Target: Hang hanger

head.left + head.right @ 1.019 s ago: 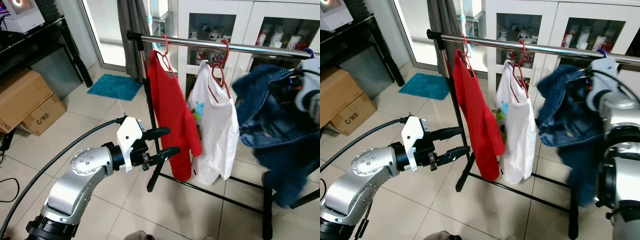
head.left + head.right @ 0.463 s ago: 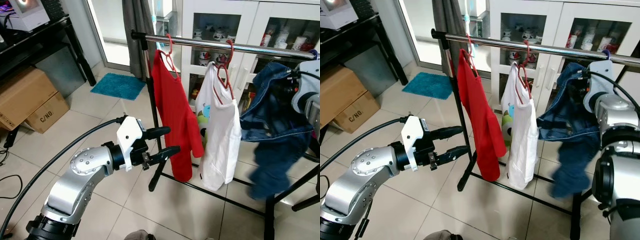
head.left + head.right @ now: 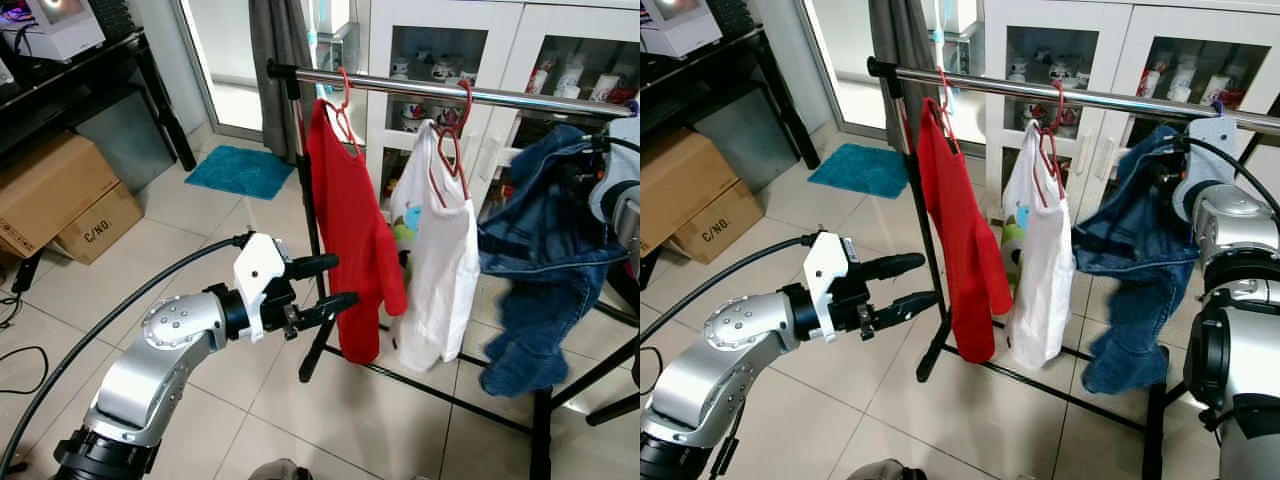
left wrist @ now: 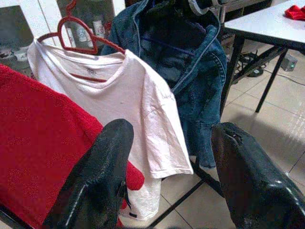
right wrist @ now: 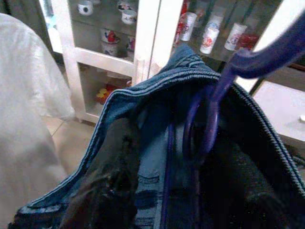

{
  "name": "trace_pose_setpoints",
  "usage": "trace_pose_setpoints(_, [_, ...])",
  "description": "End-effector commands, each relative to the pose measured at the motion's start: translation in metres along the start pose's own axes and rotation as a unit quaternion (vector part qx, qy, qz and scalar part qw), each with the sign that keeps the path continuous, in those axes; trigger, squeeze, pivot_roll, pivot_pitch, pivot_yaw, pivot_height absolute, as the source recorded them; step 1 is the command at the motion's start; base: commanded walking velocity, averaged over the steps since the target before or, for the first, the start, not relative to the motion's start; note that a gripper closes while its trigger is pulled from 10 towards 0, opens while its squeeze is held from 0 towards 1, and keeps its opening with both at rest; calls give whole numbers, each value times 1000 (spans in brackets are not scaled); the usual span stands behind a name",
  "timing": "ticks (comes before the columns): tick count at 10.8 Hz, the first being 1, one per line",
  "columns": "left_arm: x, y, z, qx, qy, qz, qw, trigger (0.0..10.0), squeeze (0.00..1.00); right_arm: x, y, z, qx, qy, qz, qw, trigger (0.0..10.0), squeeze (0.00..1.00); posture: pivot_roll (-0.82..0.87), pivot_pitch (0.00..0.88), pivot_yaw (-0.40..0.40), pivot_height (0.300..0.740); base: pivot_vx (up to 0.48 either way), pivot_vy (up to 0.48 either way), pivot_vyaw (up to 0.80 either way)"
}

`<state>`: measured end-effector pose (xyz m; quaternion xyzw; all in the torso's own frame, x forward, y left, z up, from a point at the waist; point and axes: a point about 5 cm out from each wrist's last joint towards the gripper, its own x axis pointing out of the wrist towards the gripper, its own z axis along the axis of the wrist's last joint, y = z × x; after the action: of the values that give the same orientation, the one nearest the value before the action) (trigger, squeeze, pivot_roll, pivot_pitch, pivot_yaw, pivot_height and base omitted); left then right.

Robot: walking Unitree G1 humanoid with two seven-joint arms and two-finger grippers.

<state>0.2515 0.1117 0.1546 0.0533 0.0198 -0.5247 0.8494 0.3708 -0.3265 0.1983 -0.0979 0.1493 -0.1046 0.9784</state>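
Right gripper (image 5: 162,191), fingers closed about the blue plastic hanger (image 5: 214,95) carrying a denim jacket (image 3: 1130,260), should lift its hook clear over the chrome clothes rail (image 3: 1090,98) before lowering; left gripper (image 3: 325,285) waits wide open, empty.

The denim jacket (image 3: 1130,260) hangs at about the same height as before, unbunched.

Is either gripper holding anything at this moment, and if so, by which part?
The right gripper holds the denim jacket's purple hanger just below its hook, up at the rail. The left gripper is open and holds nothing.
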Motion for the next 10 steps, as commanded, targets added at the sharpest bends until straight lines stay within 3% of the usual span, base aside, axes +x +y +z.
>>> trace_pose_setpoints(1, [0, 4, 2, 12, 5, 4, 1000, 10000, 0, 1, 2, 5, 9, 1, -2, 1000, 0, 0, -80, 1, 111, 740, 0, 0, 0])
trace_pose_setpoints(10, [0, 7, 1, 15, 9, 9, 1000, 10000, 0, 2, 5, 1, 15, 5, -6, 1000, 0, 0, -82, 3, 113, 740, 0, 0, 0])
